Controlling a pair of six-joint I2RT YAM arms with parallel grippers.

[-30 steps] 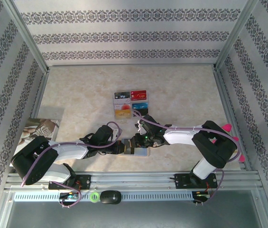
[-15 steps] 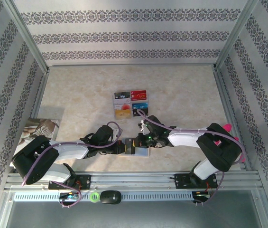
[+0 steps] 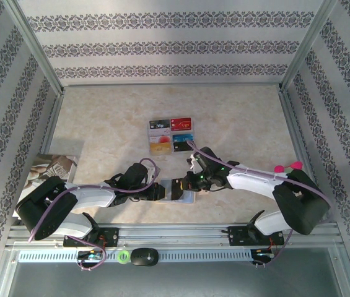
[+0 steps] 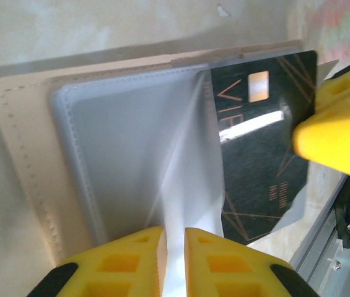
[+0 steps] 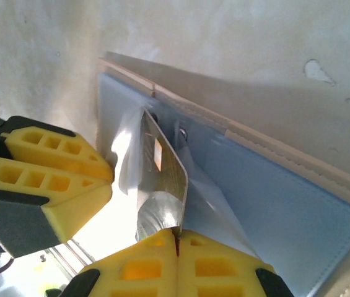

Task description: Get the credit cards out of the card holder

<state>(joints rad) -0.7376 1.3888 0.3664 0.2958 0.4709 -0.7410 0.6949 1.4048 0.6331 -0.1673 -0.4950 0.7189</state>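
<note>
At the far left of the top view, a printed booklet [image 3: 52, 168] lies at the left edge of the table [image 3: 100, 111], well apart from the work. To its right the left arm reaches along the lower part of the table. The left gripper [image 3: 161, 190] sits low at the lower centre, its jaws almost together on a thin clear sleeve [image 4: 181, 161] of the card holder [image 3: 188, 198]. In the left wrist view this sleeve runs up between the jaws, lifted off the grey-blue inner panel. The card holder lies open and flat at the lower centre of the top view, near the metal rail [image 3: 181, 232]. Its tan cover shows as a border down the left side of the left wrist view. Higher in the top view, near the holder but not touching it, lies a grid of six cards [image 3: 170, 135]. From the right, the right gripper [image 3: 180, 185] meets the holder with its jaws closed on the edge of a black card [image 4: 255, 154] with copper lettering. The card is tilted up off the panel and partly overlapped by the sleeve. The two grippers crowd the holder, tip close to tip. Below the rail sit a green ring [image 3: 123, 256] and a black mouse-shaped thing [image 3: 144, 256]. The table above the six cards lies bare up to the patterned walls [image 3: 175, 49].
</note>
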